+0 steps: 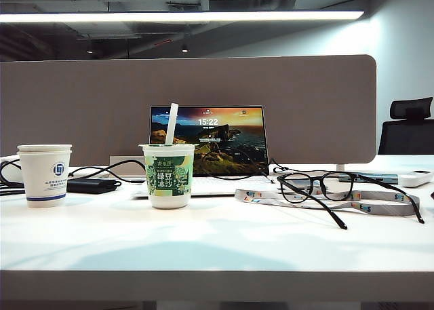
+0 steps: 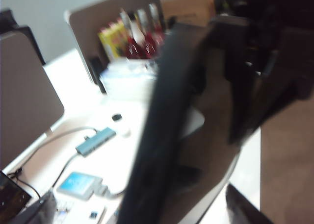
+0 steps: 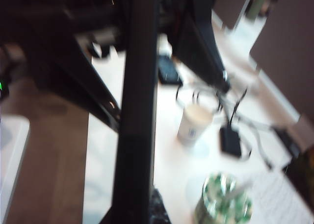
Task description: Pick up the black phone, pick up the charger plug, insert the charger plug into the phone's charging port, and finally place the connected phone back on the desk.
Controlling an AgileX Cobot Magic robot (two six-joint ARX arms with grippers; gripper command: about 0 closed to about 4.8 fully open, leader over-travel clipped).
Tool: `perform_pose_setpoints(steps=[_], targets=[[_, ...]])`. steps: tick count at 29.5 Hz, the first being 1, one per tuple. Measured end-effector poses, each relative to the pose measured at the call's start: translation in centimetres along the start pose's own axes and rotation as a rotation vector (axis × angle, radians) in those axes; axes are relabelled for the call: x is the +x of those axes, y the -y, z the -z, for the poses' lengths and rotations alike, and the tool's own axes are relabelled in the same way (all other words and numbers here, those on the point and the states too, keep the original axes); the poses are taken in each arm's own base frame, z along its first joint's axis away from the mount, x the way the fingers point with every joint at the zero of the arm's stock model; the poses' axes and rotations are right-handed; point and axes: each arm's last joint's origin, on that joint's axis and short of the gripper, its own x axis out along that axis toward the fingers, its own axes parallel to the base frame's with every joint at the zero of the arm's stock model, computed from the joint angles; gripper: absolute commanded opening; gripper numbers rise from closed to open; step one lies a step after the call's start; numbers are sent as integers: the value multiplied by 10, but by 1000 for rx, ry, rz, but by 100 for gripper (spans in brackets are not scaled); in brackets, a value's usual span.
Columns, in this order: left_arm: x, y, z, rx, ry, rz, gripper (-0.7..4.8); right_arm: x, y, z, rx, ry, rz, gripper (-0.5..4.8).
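Note:
A flat black phone (image 3: 169, 72), blurred, lies on the white desk (image 3: 167, 160) beyond the paper cup (image 3: 194, 121) in the right wrist view. Thin cable loops (image 3: 196, 92) lie next to it; the charger plug cannot be made out. The exterior view shows neither the phone nor either gripper. My right gripper (image 3: 158, 211) shows as one dark pointed tip, shut, above the desk with nothing seen in it. My left gripper (image 2: 140, 211) is open, its fingertips (image 2: 243, 207) far apart at the frame's edge, nothing between them but a dark bar farther off.
On the desk (image 1: 217, 242) stand a paper cup (image 1: 44, 174), a green drink cup with a straw (image 1: 167, 176), a laptop (image 1: 209, 142), black glasses (image 1: 325, 188) on a lanyard, and a black block with cables (image 1: 91, 185). A dark frame bar (image 3: 137, 111) crosses each wrist view.

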Motion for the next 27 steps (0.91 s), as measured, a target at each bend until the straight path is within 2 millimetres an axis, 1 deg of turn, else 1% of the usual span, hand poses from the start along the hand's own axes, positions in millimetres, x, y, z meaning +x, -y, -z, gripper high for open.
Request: perform_pose_setpoints(steps=[4,11,18,23,27], targets=[[-1,-2,-7,-51,62,-15,479,-4,2,-15,-9,129,9,-1],[-4,-4,-26,-122,226,27,479,-8,7,-35,-17,311,28,-1],[-10,-4,-46,-144,400,45,479,-11,10,-46,-3,419,37,-1],[-12,-4,-51,-176,444,33,479,-9,14,-52,19,496,34,-1],[-12,-4,-51,-252,449,50,479,-7,17,-55,29,537,26,-1]])
